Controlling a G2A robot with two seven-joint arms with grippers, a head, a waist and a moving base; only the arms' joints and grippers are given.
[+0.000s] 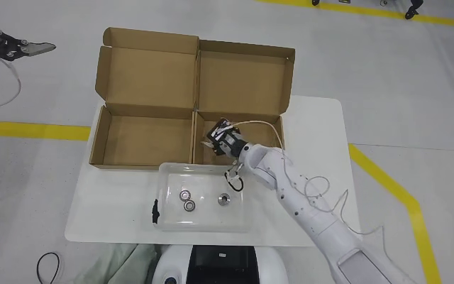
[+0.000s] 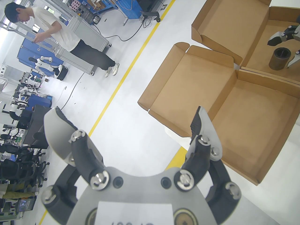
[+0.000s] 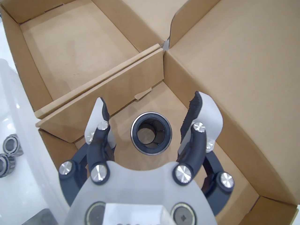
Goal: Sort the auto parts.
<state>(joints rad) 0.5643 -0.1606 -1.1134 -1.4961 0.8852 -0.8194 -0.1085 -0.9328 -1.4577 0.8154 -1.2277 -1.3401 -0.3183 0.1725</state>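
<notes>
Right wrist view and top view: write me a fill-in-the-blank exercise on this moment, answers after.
1. The right end effector has its jaws ___, one on each side of the dark sleeve.
2. The sleeve stands ___ in a cardboard box.
3. The bearings lie in the clear tray, not in a ___.
Answers: open; upright; box.

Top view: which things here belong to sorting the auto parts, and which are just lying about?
Job: black sleeve, the box it stands in, the neighbouring box, clear tray with bearings, right gripper open over the sleeve.
Lying about: cable loop on the floor, cloth at the table's edge.
</notes>
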